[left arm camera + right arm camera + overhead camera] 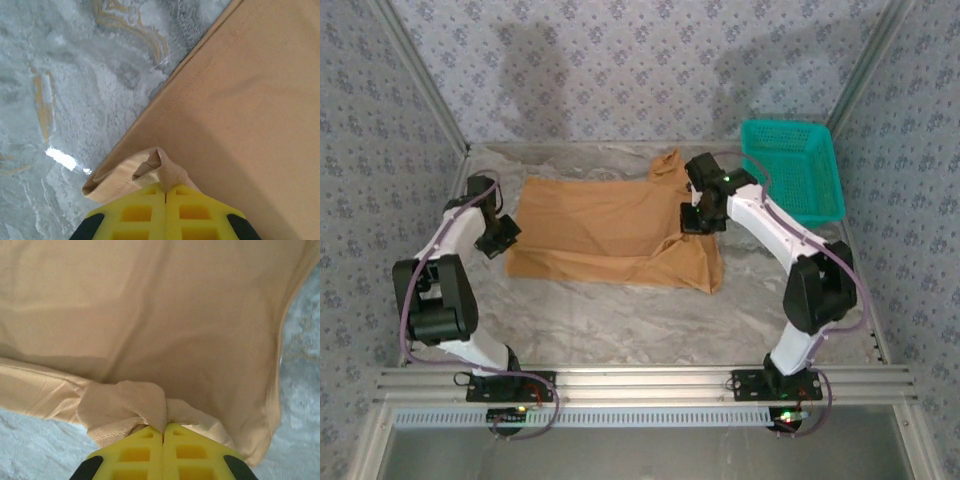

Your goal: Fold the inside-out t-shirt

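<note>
Holding inside-out t-shirt (610,232) at both ends.
Pinched tight on bunched edge cloth with left gripper (165,190) at left, with right gripper (163,429) at right.

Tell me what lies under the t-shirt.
The t-shirt lies on the marbled grey table, which shows around its edges. Whatever else might sit beneath the cloth is covered and cannot be seen.

Left arm (455,238), right arm (770,220) reach forward, elbows out; both jaws clamped.
</note>
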